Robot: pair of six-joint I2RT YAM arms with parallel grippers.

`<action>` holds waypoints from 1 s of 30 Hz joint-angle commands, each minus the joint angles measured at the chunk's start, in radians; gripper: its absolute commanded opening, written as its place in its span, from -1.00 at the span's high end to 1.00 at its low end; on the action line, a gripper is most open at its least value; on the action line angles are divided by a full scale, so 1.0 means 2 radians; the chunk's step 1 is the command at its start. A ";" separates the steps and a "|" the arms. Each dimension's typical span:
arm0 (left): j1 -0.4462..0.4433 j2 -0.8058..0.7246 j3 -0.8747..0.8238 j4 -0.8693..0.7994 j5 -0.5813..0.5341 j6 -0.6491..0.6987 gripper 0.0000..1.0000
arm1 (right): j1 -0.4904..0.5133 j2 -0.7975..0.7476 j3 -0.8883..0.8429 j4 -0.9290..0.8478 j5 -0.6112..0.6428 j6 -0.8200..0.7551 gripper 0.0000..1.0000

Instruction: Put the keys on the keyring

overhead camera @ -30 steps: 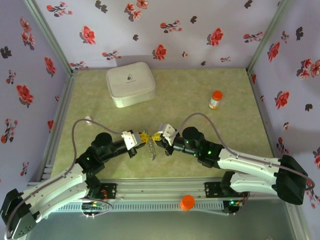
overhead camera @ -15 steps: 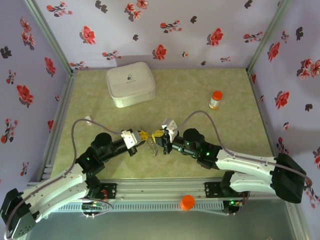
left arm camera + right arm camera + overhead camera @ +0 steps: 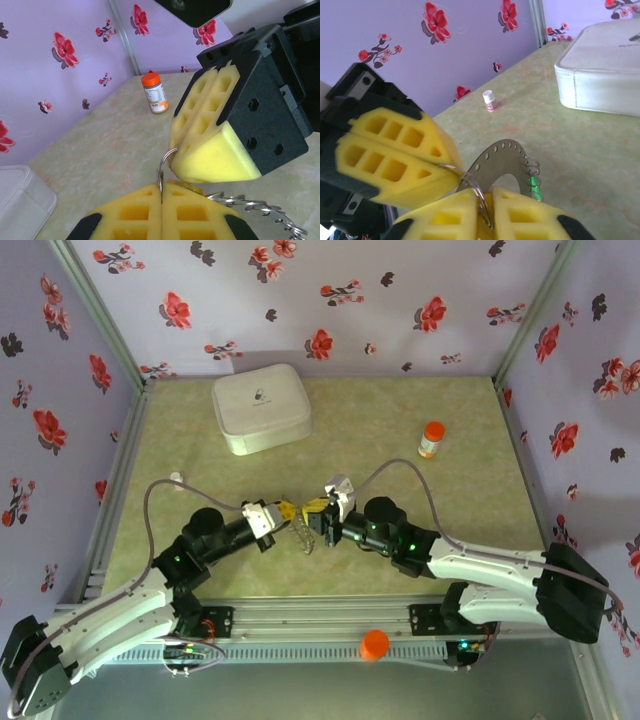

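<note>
My left claw [image 3: 161,195] is clenched on the wire loop [image 3: 167,155] of the keyring [image 3: 497,160], presenting it, I judge, so a key can be threaded on. My right claw [image 3: 485,212] straddles that loop with a narrow gap between its pads, and I cannot tell whether it grips. The keyring hangs just under both claw tips, on the near side of the white box [image 3: 260,408], with wire rings and a bit of green at its rim.

White box [image 3: 261,408], orange-capped bottle [image 3: 431,439]

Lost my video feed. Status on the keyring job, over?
Left end effector shut on keyring's wire loop. Right end effector at same loop, grip unclear. Wire rings, bit of green at keyring rim. Bottle, box far off.
</note>
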 commanded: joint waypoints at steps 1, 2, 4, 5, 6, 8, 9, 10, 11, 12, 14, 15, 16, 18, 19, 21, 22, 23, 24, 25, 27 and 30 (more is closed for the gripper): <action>-0.007 -0.013 -0.001 0.044 0.018 0.005 1.00 | -0.004 -0.007 -0.005 -0.007 0.004 -0.003 0.49; -0.007 -0.014 -0.003 0.042 0.018 0.005 1.00 | -0.006 -0.013 -0.005 -0.013 -0.002 -0.011 0.42; -0.007 -0.017 -0.006 0.038 0.017 0.004 1.00 | -0.014 -0.032 -0.002 -0.038 -0.023 -0.035 0.29; -0.007 -0.018 -0.007 0.036 0.016 0.004 1.00 | -0.021 -0.044 -0.002 -0.050 -0.042 -0.050 0.21; -0.007 -0.019 -0.010 0.037 0.015 0.002 1.00 | -0.027 -0.057 0.001 -0.067 -0.062 -0.068 0.17; -0.007 -0.020 -0.010 0.038 0.016 -0.003 1.00 | -0.040 -0.080 0.011 -0.121 -0.110 -0.124 0.15; -0.007 -0.019 -0.010 0.039 0.017 -0.005 1.00 | -0.044 -0.092 0.017 -0.153 -0.118 -0.157 0.15; -0.006 -0.019 -0.010 0.040 0.018 -0.007 1.00 | -0.048 -0.100 0.022 -0.176 -0.126 -0.183 0.13; -0.007 -0.018 -0.024 0.042 0.019 -0.008 1.00 | -0.053 -0.105 0.029 -0.205 -0.131 -0.216 0.14; -0.006 -0.017 -0.026 0.044 0.020 -0.009 1.00 | -0.055 -0.105 0.040 -0.230 -0.129 -0.240 0.15; -0.007 -0.015 -0.027 0.045 0.025 -0.010 1.00 | -0.057 -0.098 0.062 -0.272 -0.147 -0.271 0.17; -0.007 -0.014 -0.027 0.045 0.029 -0.010 1.00 | -0.057 -0.090 0.075 -0.288 -0.156 -0.281 0.19; -0.007 -0.014 -0.027 0.044 0.031 -0.010 1.00 | -0.057 -0.083 0.084 -0.297 -0.164 -0.285 0.21; -0.006 -0.011 -0.027 0.043 0.038 -0.006 1.00 | -0.057 -0.069 0.101 -0.309 -0.177 -0.291 0.28; -0.007 -0.010 -0.027 0.042 0.040 -0.005 1.00 | -0.057 -0.063 0.106 -0.311 -0.179 -0.293 0.32; -0.007 -0.008 -0.026 0.041 0.049 -0.001 1.00 | -0.057 -0.051 0.117 -0.319 -0.173 -0.304 0.42; -0.007 -0.006 -0.026 0.041 0.051 0.001 1.00 | -0.057 -0.047 0.120 -0.322 -0.170 -0.306 0.42; -0.007 -0.006 -0.026 0.040 0.054 0.003 1.00 | -0.057 -0.040 0.126 -0.327 -0.170 -0.313 0.42; -0.007 -0.005 -0.026 0.039 0.055 0.004 1.00 | -0.057 -0.035 0.130 -0.336 -0.176 -0.321 0.41; -0.007 -0.004 -0.026 0.039 0.056 0.005 1.00 | -0.057 -0.031 0.134 -0.343 -0.180 -0.326 0.40; -0.007 -0.004 -0.025 0.038 0.056 0.007 1.00 | -0.057 -0.024 0.141 -0.354 -0.189 -0.336 0.40; -0.007 -0.003 -0.025 0.037 0.058 0.008 1.00 | -0.057 -0.013 0.147 -0.355 -0.188 -0.344 0.40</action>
